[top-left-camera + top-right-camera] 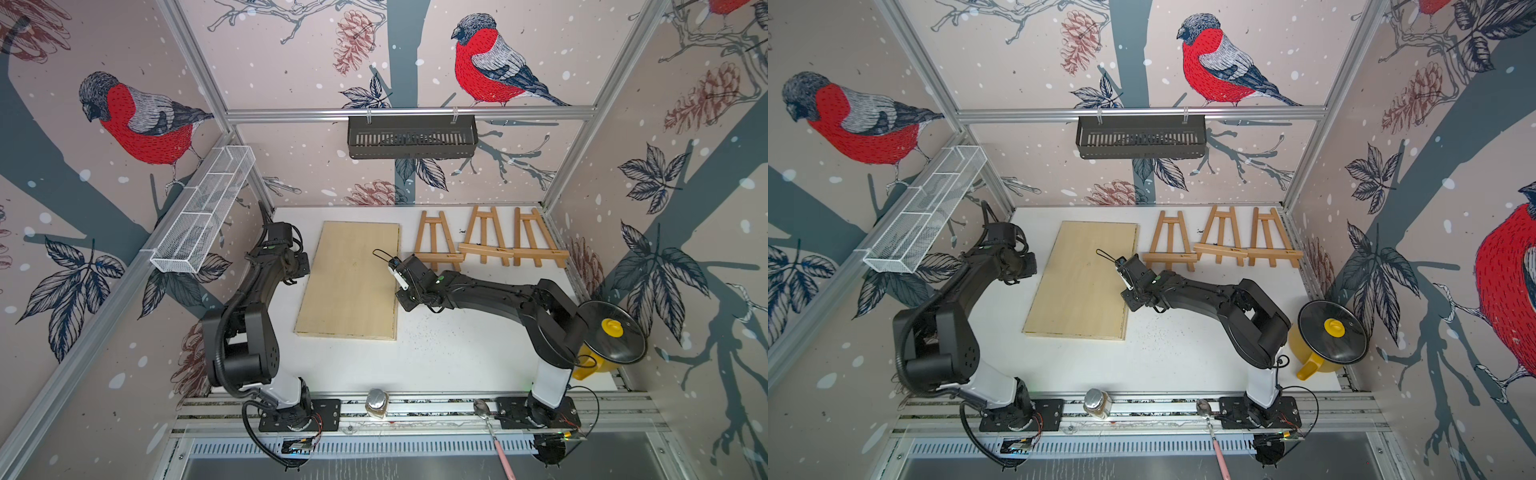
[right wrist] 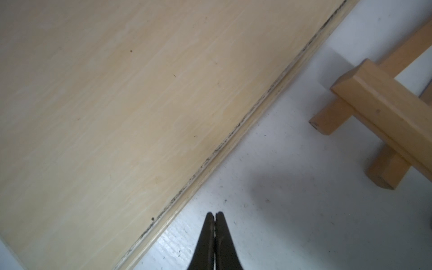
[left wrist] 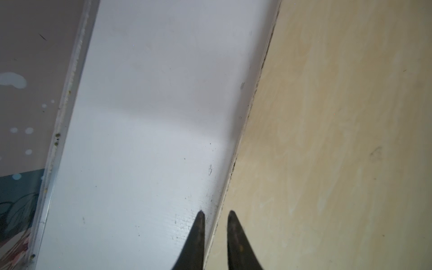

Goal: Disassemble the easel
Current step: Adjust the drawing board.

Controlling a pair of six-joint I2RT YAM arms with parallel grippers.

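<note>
All three wooden easels lie whole at the back right of the table, so dismantling looks unstarted; the right gripper, pinched shut and empty near the nearest easel, must open and reach it, while the left gripper hangs barely parted, empty, by the plywood board.

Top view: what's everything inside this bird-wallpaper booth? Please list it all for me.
easels: three, light wood, lying in a row, table's far right
board: one, pale wood, flat mid-table
table: one, white
slatted basket: one, black, back rail
wire basket: one, white, left wall rail
pot: one, yellow, near right corner
lid: one, dark with yellow knob, over the pot
jar: one, silver-capped, front rail
spoon: one, metal, pink handle, front rail
left gripper: one, black, slightly open, empty, above board's left edge
right gripper: one, black, shut, empty, beside board's right edge
</note>
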